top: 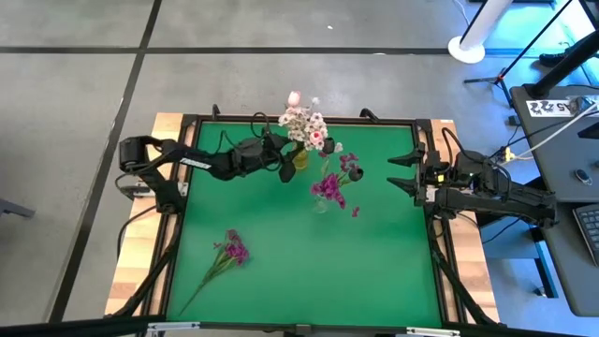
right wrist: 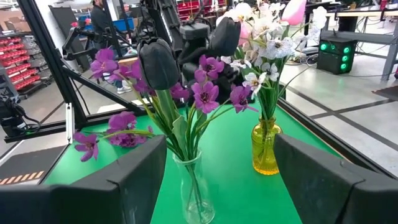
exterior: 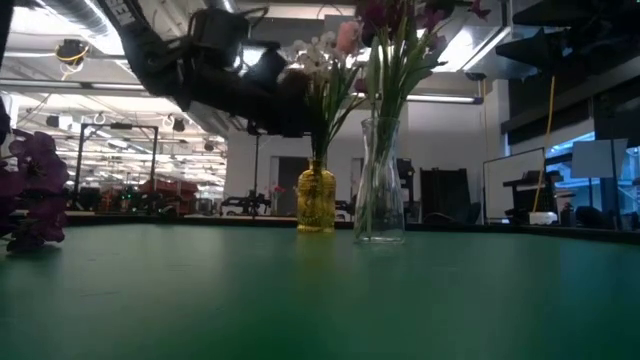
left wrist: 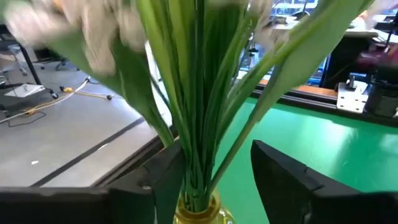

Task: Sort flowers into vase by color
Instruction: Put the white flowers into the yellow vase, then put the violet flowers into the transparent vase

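A yellow vase (top: 299, 161) (exterior: 316, 200) (right wrist: 266, 149) stands near the table's far edge and holds white and pale pink flowers (top: 304, 126) (right wrist: 264, 34). Beside it a clear vase (exterior: 380, 190) (right wrist: 194, 186) holds magenta-purple flowers (top: 329, 185) (right wrist: 205, 93) and dark blooms (right wrist: 158, 62). One purple sprig (top: 229, 251) (exterior: 30, 190) lies flat on the mat at the near left. My left gripper (top: 292, 159) (left wrist: 211, 180) is open, its fingers on either side of the green stems (left wrist: 199, 137) just above the yellow vase's mouth (left wrist: 199, 214). My right gripper (top: 404, 173) (right wrist: 217, 180) waits open at the table's right edge. My left gripper reaches in level from the table's left, its open fingers lying across the upright stems. One finger (left wrist: 165, 180) is right beside an outer leaf (left wrist: 158, 124); I cannot tell whether it touches. The other finger (left wrist: 280, 180) stands apart from the bunch.
A black frame (top: 281, 119) rims the green mat (top: 309, 271). The two vases stand close together at the far middle. Bare mat stretches across the near half and the right side. Stands and cables (top: 524, 56) sit on the floor beyond the table's right.
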`<state>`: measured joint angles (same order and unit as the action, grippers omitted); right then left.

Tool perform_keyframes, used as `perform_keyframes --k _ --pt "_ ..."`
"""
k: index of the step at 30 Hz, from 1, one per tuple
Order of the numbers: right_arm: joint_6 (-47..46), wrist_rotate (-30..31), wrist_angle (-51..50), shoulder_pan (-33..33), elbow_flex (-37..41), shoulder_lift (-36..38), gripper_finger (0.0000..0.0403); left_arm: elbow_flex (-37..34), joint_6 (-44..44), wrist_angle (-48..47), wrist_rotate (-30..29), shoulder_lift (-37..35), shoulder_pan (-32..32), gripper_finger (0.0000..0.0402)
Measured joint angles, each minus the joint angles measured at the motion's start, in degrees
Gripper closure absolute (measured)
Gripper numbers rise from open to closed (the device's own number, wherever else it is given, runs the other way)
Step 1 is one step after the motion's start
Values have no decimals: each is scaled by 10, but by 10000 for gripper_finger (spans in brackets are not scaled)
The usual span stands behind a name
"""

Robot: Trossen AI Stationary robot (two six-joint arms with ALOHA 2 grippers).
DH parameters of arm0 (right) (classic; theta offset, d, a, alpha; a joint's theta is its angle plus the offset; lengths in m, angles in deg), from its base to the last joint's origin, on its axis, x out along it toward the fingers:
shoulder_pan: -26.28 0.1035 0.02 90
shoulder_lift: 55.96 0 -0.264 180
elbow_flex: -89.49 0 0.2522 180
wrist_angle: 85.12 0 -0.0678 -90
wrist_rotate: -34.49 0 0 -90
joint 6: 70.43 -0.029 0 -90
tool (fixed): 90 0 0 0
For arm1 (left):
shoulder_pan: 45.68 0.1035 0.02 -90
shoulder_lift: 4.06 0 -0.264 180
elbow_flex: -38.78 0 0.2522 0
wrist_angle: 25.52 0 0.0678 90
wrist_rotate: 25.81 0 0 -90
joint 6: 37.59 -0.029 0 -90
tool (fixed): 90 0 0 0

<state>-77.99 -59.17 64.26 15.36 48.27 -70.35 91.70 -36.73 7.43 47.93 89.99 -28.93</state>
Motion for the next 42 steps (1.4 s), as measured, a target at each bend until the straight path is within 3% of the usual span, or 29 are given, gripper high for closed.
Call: perform_keyframes --k 9,22,31,37,42 --pt "-1 0 0 0 0 0 107 0 -10 -171 -52 -120 -36 201" --pt "-1 0 0 0 0 0 107 0 136 -477 -90 -282 -162 201" --pt "-1 -11 -20 0 0 0 107 6 253 -634 -143 -327 -275 201" --pt "-11 -11 -33 0 0 0 107 53 331 -760 -175 -329 -322 201" --pt "-13 -15 -39 0 0 0 107 93 348 -812 -188 -329 -347 201"
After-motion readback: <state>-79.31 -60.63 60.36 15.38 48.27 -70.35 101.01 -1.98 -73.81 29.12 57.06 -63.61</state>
